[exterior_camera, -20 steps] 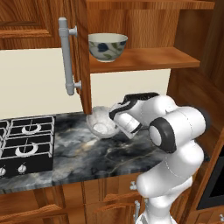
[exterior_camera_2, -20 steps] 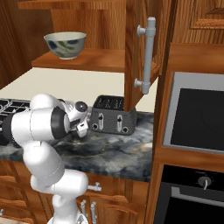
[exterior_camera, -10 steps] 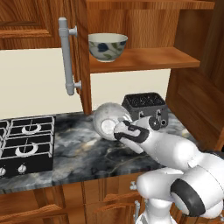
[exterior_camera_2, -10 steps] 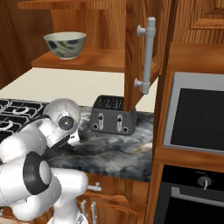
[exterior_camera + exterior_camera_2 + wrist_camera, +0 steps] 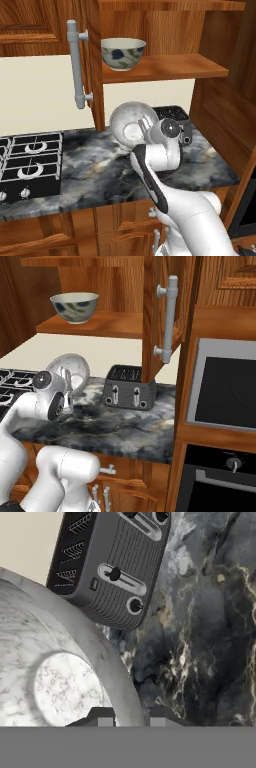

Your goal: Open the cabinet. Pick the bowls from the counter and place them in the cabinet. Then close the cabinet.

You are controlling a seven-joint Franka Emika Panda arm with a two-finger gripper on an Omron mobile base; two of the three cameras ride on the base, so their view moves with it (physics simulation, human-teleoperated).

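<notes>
From the hand view I get just the tips of the tool (image 5: pixel 127 721), the speckled bowl (image 5: pixel 55 677) running off the frame at nine o'clock and the toaster (image 5: pixel 112 567) cut at twelve. In the left base view the arm hides most of that toaster (image 5: pixel 172 114) and part of the bowl (image 5: pixel 129 122) (rim contact itself unclear). The hob (image 5: pixel 27 162) is clipped at nine.

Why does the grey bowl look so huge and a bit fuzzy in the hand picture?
In the hand view the speckled bowl sits right against the camera, so it looks huge and soft-edged, with the toaster tilted behind it. In the left base view the same bowl is small and sharper, evenly lit. In the right base view the counter shows faint shadows, no glare.
</notes>
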